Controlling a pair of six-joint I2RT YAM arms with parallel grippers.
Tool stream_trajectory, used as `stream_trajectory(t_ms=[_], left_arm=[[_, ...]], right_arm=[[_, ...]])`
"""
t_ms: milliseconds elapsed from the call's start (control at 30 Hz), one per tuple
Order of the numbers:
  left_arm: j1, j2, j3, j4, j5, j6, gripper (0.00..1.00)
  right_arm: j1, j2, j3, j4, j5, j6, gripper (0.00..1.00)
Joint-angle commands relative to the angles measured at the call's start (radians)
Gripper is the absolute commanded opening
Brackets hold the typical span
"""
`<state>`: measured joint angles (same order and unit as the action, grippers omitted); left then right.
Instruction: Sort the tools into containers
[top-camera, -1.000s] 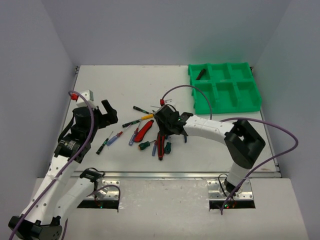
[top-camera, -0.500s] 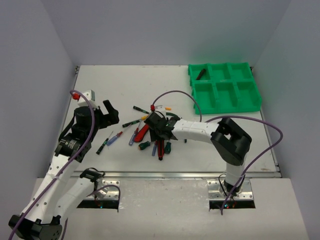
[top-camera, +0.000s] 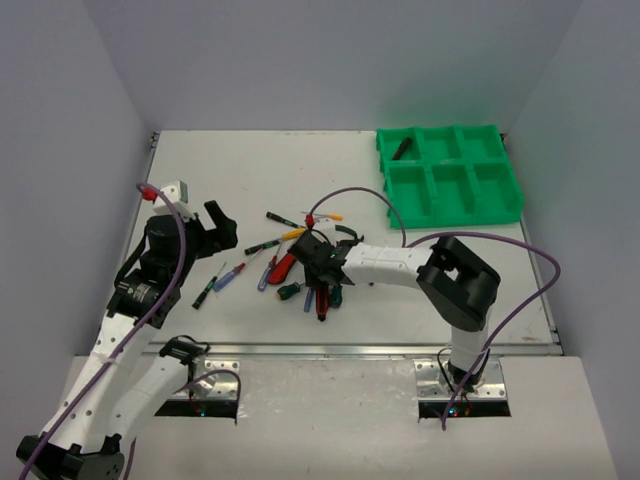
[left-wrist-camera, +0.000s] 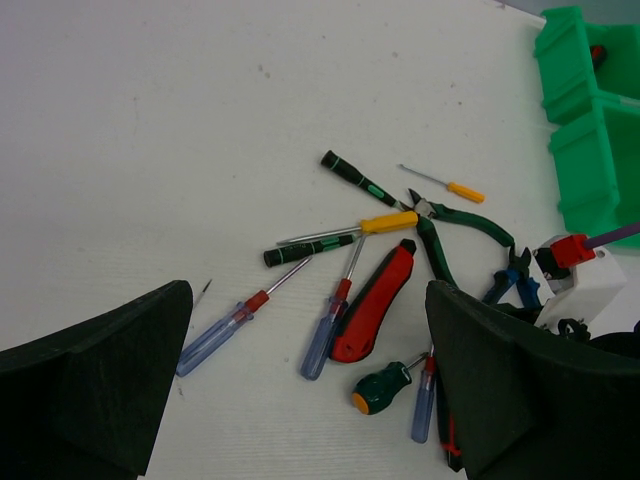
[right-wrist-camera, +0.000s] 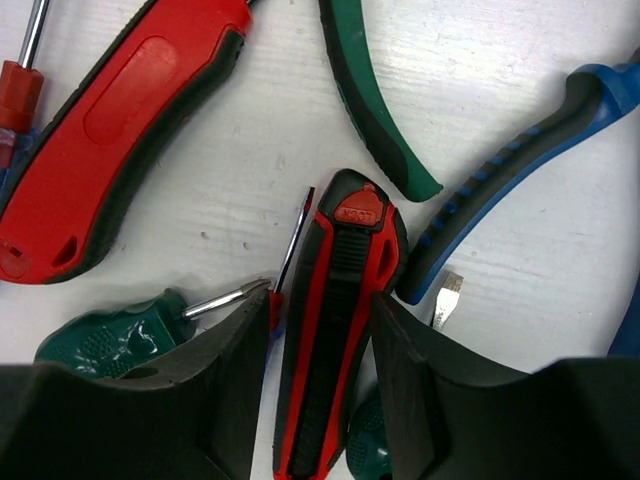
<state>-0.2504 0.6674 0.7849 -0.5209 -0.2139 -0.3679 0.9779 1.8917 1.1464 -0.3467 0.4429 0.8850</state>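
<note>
Several tools lie in a heap mid-table (top-camera: 290, 265). My right gripper (top-camera: 318, 270) is down in the heap, open, its jaws on either side of a red-black knife-like tool (right-wrist-camera: 335, 340) without clamping it. Beside it lie a fat red tool (right-wrist-camera: 110, 140), green-handled pliers (right-wrist-camera: 370, 100), blue-handled pliers (right-wrist-camera: 510, 200) and a stubby green screwdriver (right-wrist-camera: 110, 335). My left gripper (top-camera: 215, 228) is open and empty, above the table left of the heap. The green six-compartment tray (top-camera: 448, 160) stands far right, with one dark tool (top-camera: 402, 148) in its far-left compartment.
The left wrist view shows blue-handled screwdrivers (left-wrist-camera: 220, 335), a yellow-handled one (left-wrist-camera: 390, 222), an orange one (left-wrist-camera: 465, 190), a black-green one (left-wrist-camera: 350, 175) and the tray's corner (left-wrist-camera: 590, 130). A black-green screwdriver (top-camera: 204, 291) lies apart at the left. Walls enclose the table.
My right gripper has moved left and down into the heap and now straddles the red-black tool. The left arm has barely moved.
</note>
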Motion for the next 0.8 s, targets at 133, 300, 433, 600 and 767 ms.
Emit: stream_trajectory(t_ms=[133, 300, 433, 600, 767], left_arm=[[-0.012, -0.014, 0.005, 0.036, 0.014, 0.001, 1.00], [-0.012, -0.014, 0.005, 0.036, 0.017, 0.001, 1.00], [-0.014, -0.014, 0.006, 0.038, 0.019, 0.001, 1.00], [-0.016, -0.020, 0.005, 0.037, 0.018, 0.001, 1.00], [-0.018, -0.020, 0.005, 0.038, 0.021, 0.001, 1.00]], right_arm=[[0.012, -0.031, -0.051, -0.041, 0.030, 0.051, 0.45], [0.010, -0.033, -0.074, -0.034, 0.022, 0.057, 0.45], [0.010, -0.009, -0.067, -0.034, 0.011, 0.057, 0.47], [0.010, 0.028, -0.058, -0.051, 0.016, 0.068, 0.45], [0.010, 0.006, -0.052, -0.040, 0.017, 0.058, 0.15]])
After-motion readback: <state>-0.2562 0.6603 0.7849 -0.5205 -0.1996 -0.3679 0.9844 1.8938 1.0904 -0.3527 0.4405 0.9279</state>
